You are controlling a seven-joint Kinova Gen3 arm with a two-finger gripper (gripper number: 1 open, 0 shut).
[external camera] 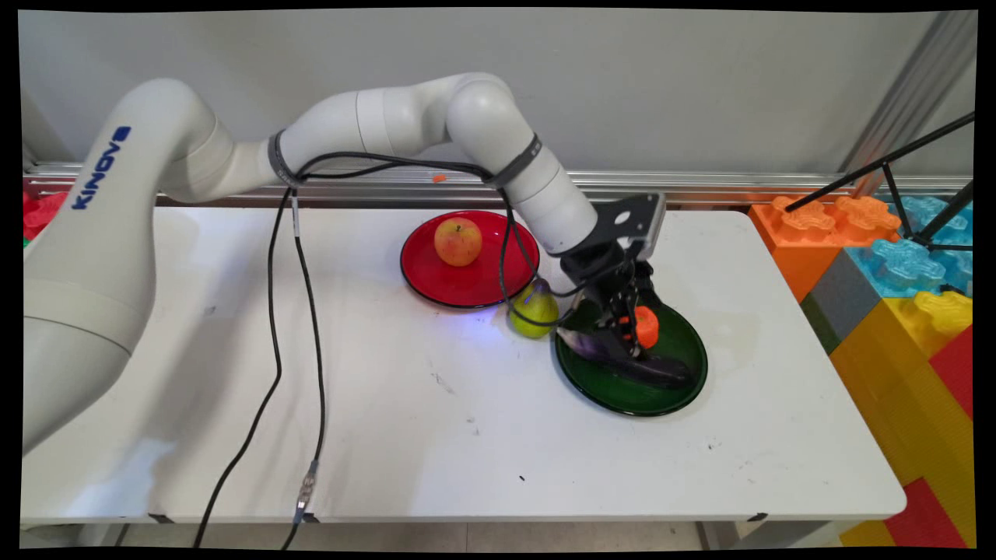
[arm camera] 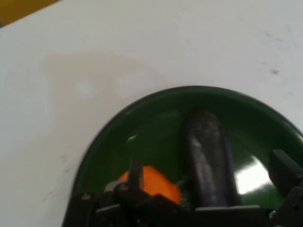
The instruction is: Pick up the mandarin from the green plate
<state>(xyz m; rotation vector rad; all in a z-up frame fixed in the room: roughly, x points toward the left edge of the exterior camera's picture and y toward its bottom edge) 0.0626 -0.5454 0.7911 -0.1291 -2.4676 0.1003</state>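
So the gripper (external camera: 622, 336) is moving above the green plate (external camera: 685, 381), fingers spread either side of the dark eggplant (external camera: 646, 365), not clamped that I can tell. Looks smooth and slippery; grab mid-body. Orange piece (external camera: 645, 327) alongside, pear (external camera: 534, 313) just outside the rim.

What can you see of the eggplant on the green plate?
The eggplant is dark purple, almost black, long, smooth and glossy, with a paler stem end toward the pear. It lies flat across the green plate, beside an orange piece. The gripper is above it; whether the gripper touches it cannot be told.
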